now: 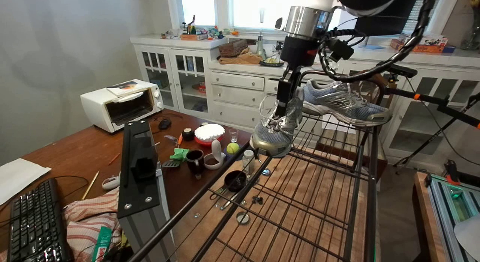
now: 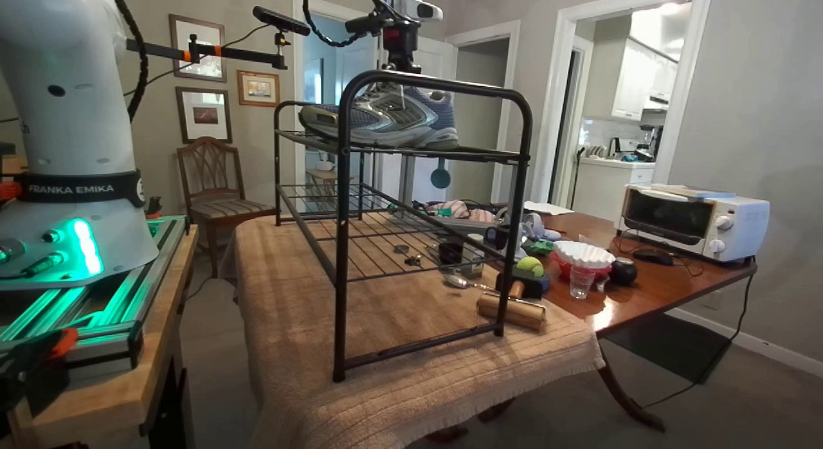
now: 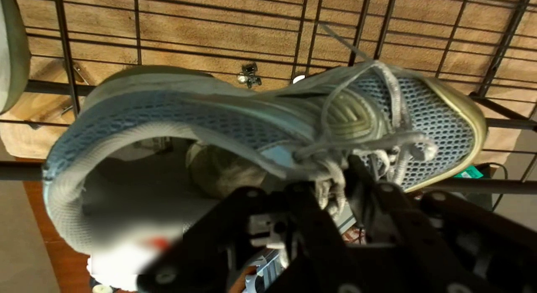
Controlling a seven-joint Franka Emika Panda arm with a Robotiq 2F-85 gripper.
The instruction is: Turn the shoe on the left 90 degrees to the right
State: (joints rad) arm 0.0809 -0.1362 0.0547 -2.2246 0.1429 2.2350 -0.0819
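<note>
The shoe, a grey-silver mesh sneaker with pale laces, is at the rack's far end in an exterior view, its toe pointing towards that camera over the side rail. It fills the wrist view, heel left and toe right. My gripper reaches down into its tongue and laces. In the wrist view the gripper has its fingers close together with laces between them; one fingertip is hidden. The second grey sneaker lies crosswise behind; in an exterior view it hides my fingertips and most of the shoe.
The black wire rack has raised end frames; its near end frame stands before the sneakers. Below lie a glass shaker, a dark cup and small items on a tan towel. A toaster oven stands on the table.
</note>
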